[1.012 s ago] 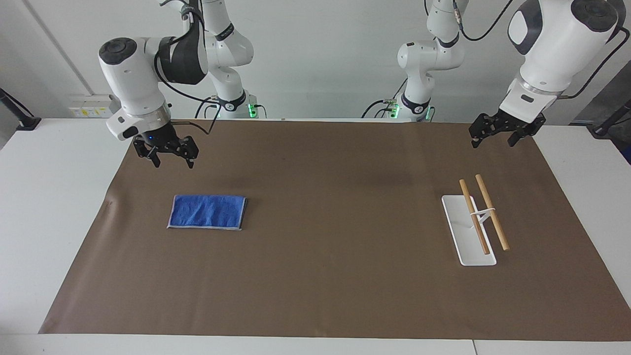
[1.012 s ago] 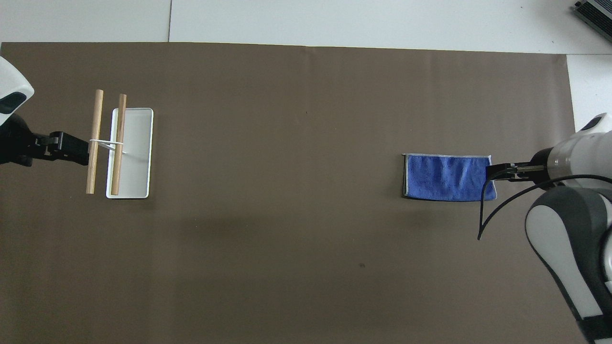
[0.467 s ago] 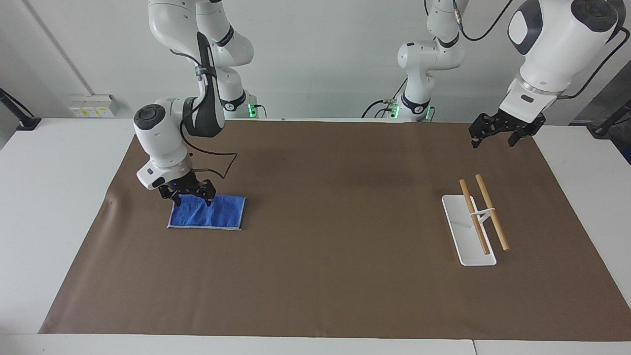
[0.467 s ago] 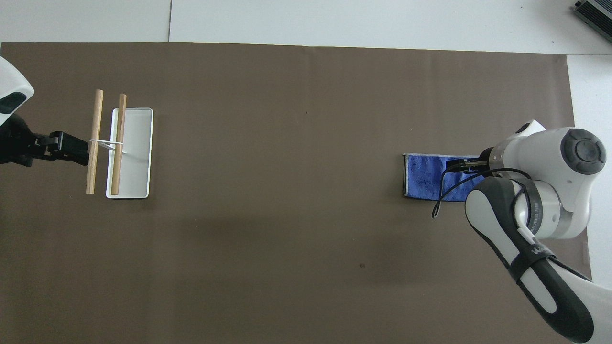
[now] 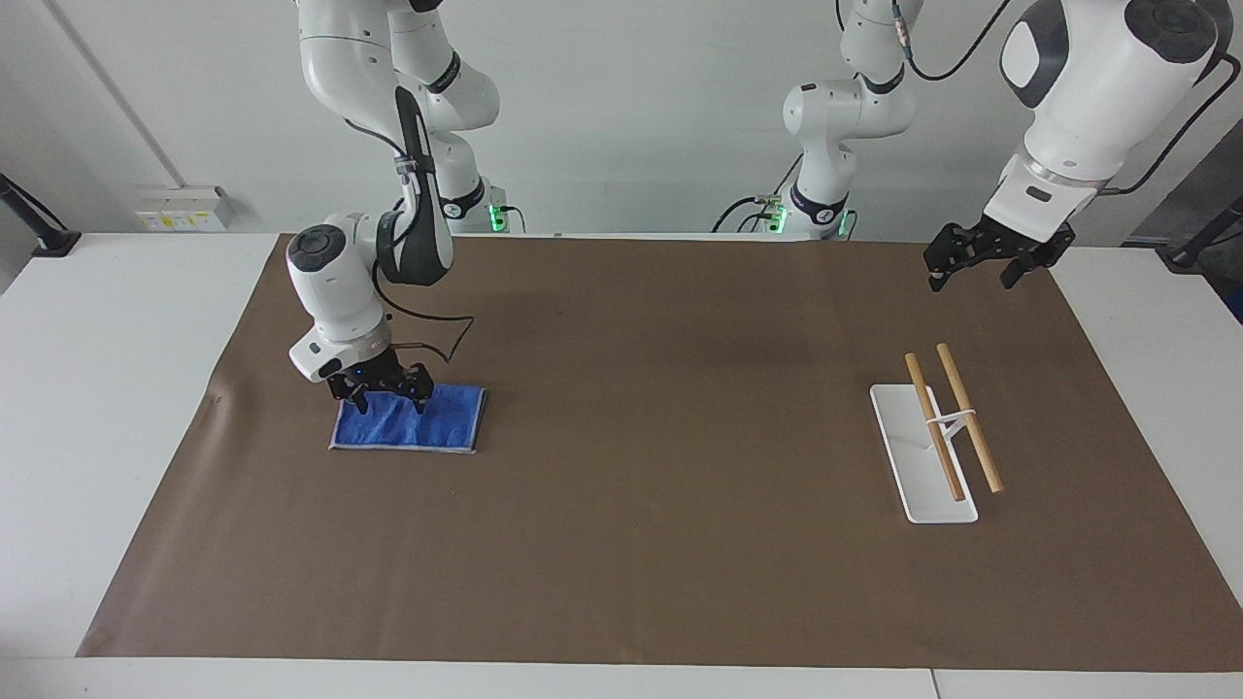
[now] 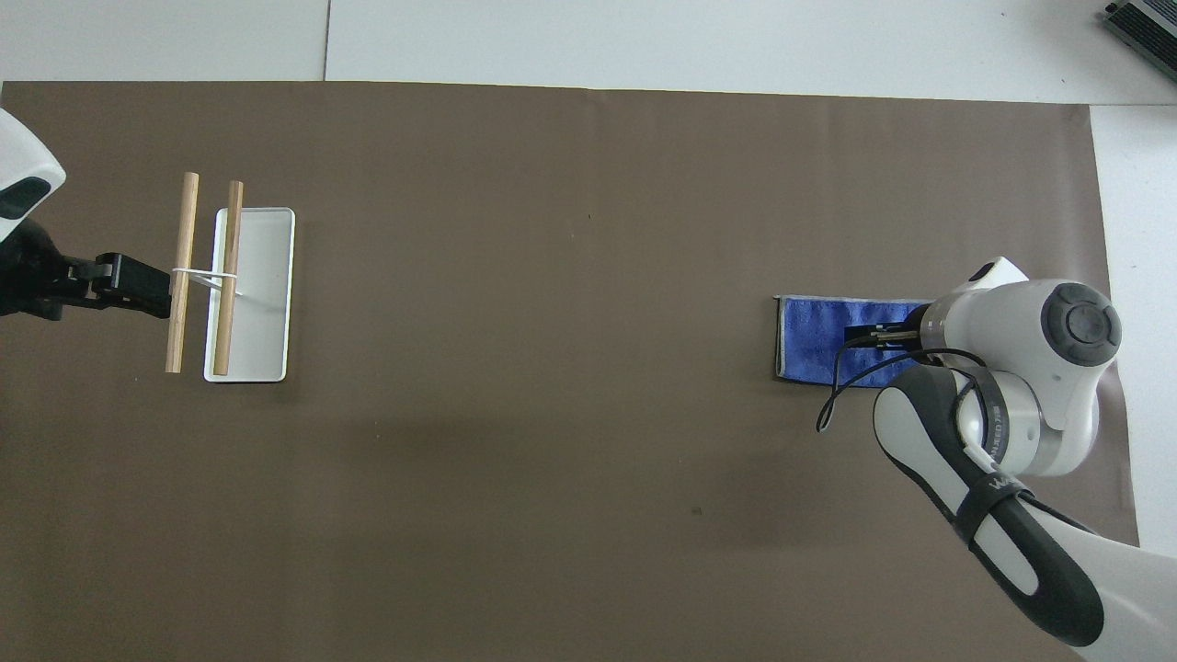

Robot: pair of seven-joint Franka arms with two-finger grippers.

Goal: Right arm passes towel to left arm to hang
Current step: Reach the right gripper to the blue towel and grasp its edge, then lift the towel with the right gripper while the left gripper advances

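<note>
The blue towel (image 5: 432, 424) lies flat on the brown mat toward the right arm's end of the table; it also shows in the overhead view (image 6: 814, 340). My right gripper (image 5: 390, 400) is open, low over the middle of the towel, fingertips spread at the cloth. In the overhead view the right gripper (image 6: 869, 336) and its wrist cover part of the towel. I cannot tell whether the fingertips touch the cloth. My left gripper (image 5: 974, 270) is open and empty, waiting in the air over the mat's edge at the left arm's end; it also shows in the overhead view (image 6: 138, 287).
A hanging rack with a white base (image 5: 908, 456) and two wooden rods (image 5: 966, 417) stands toward the left arm's end; it shows in the overhead view (image 6: 262, 294) beside the left gripper. The brown mat (image 5: 660, 544) covers most of the table.
The right arm has come down from above the mat onto the towel, then shifted a little over it toward the table's middle. The left arm has not moved.
</note>
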